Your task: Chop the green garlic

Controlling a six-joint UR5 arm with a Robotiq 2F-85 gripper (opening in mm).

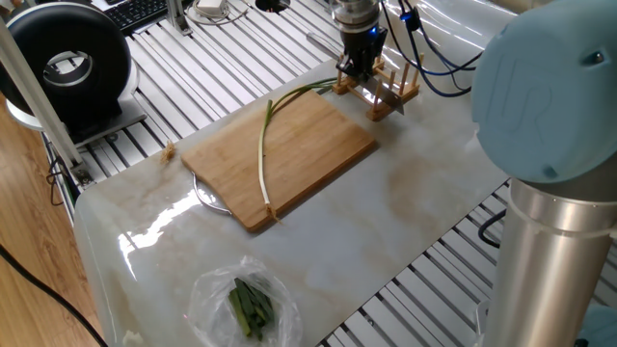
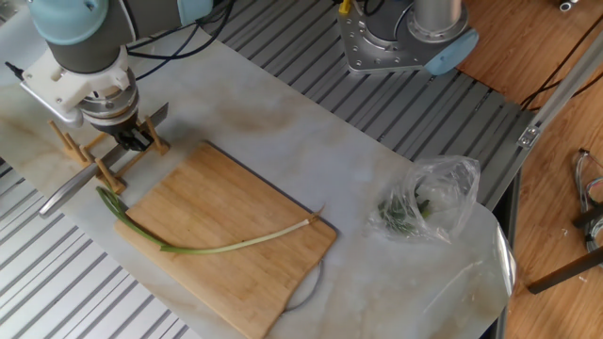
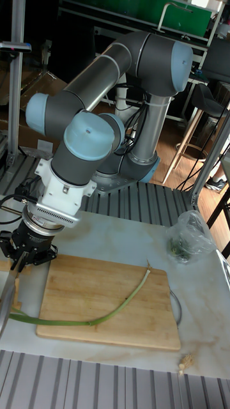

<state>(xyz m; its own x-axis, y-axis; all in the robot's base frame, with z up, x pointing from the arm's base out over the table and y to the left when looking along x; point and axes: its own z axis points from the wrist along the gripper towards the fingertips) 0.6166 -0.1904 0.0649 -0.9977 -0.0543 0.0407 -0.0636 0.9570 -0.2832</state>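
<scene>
Across the cutting board [image 2: 236, 247] lies the green garlic [image 2: 203, 247], whole and uncut, leafy tips overhanging the edge. Beyond that edge, the pincer [image 2: 127, 139] sits at the knife rack [image 1: 384, 90]; its opening cannot be judged. All chopping remains.

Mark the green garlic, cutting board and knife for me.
green garlic [image 2: 226, 247], the other fixed view, mid-stalk on the board.
cutting board [image 1: 318, 145], one fixed view, bare wood right of the stalk.
knife [image 2: 64, 193], the other fixed view, metal end sticking out of the wooden rack.
</scene>
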